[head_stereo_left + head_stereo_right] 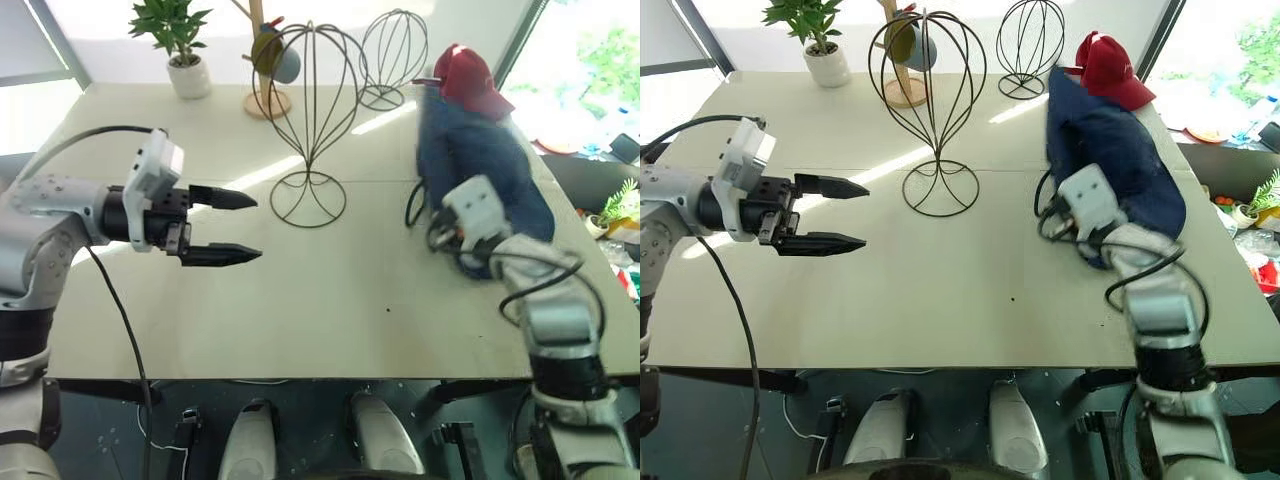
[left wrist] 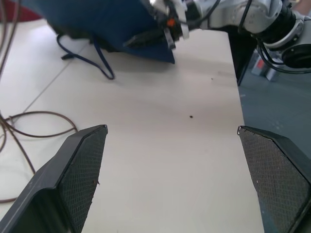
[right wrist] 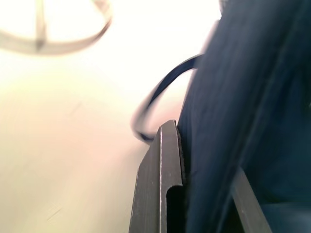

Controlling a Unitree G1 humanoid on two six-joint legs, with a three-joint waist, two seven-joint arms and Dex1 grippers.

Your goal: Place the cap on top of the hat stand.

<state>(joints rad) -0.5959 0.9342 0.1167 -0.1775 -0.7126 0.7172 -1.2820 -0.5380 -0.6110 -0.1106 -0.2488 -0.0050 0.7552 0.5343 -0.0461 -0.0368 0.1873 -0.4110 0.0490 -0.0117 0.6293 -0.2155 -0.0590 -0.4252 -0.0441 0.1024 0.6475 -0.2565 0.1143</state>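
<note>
The hat stand (image 1: 309, 165), a tall dark wire cage on a round wire base, is at the table's middle back. The cap (image 1: 490, 160) is dark blue cloth with a dangling cord (image 1: 412, 205); it is raised at the right of the table. My right gripper (image 3: 189, 141) is shut on its near edge, with cloth pinched between the fingers. At the left, my left gripper (image 1: 257, 228) hovers over the table, open, pointing toward the stand with nothing between its fingers (image 2: 82, 165).
A red baseball cap (image 1: 470, 78) lies behind the blue one at the back right. A smaller round wire stand (image 1: 392, 50), a wooden peg stand (image 1: 268, 60) with something hanging on it, and a potted plant (image 1: 180, 50) line the table's back.
</note>
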